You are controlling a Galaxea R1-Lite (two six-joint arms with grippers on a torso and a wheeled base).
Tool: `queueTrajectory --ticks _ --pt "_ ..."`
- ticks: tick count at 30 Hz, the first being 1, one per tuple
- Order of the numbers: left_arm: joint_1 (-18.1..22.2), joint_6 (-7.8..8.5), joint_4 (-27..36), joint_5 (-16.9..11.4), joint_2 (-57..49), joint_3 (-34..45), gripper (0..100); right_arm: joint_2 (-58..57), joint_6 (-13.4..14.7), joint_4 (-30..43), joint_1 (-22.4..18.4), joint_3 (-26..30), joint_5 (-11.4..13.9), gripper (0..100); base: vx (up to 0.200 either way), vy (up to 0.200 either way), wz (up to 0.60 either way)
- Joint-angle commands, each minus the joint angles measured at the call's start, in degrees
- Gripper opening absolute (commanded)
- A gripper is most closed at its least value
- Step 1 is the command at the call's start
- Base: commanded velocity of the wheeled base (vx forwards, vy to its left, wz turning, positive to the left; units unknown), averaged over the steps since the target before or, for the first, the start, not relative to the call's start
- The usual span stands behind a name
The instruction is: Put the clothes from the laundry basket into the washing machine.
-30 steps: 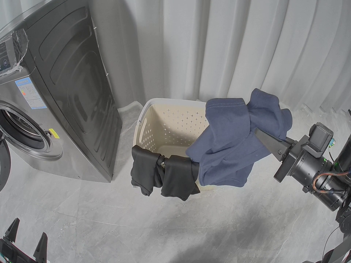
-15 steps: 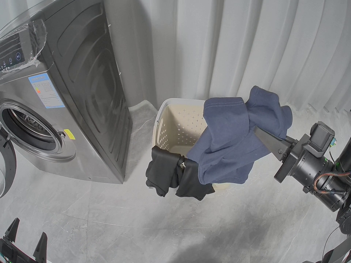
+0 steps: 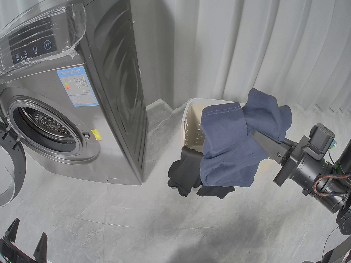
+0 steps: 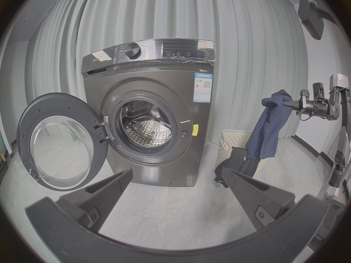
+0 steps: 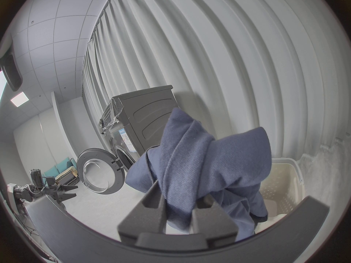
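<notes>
Blue garment (image 3: pixel 226 147) hangs bunched from the right gripper (image 5: pixel 181 205), whose two fingers are clamped on a thick fold of the cloth, the rest spilling over and below them. The arm holds it raised above the laundry basket (image 3: pixel 193 132), a height that looks chosen to lift the trailing hem clear of the rim before the carry to the drum. A dark garment (image 3: pixel 184 170) lies draped over the basket's near rim, half out and drooping toward the floor, likely the next piece to go. To the robot's left, well apart from the basket, stands the washing machine (image 3: pixel 109 92), its round door (image 4: pixel 60 141) swung wide, leaving the way into the drum (image 4: pixel 146 125) unobstructed. The left gripper (image 4: pixel 176 174) is held up in front of the washing machine, well above the floor, jaws spread and holding nothing, apparently kept free. The head view sees the drum mouth at a slant and the blue cloth covering much of the basket; the left wrist view looks straight into the bare steel drum and shows how far the garment hangs down from the grip, its hem near the dark one. The right wrist view gives the pinch itself, close up.
</notes>
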Motion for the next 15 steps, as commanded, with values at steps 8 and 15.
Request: queueTrajectory --ticks 8,15 --pt "0.0 -0.04 0.0 0.0 -0.9 1.0 100 0.1 0.0 0.0 0.1 0.0 0.1 0 0.000 0.200 0.00" --pt "0.0 -0.04 0.0 0.0 -0.9 1.0 100 0.1 -0.1 0.0 0.1 0.1 0.2 0 0.000 0.200 0.00"
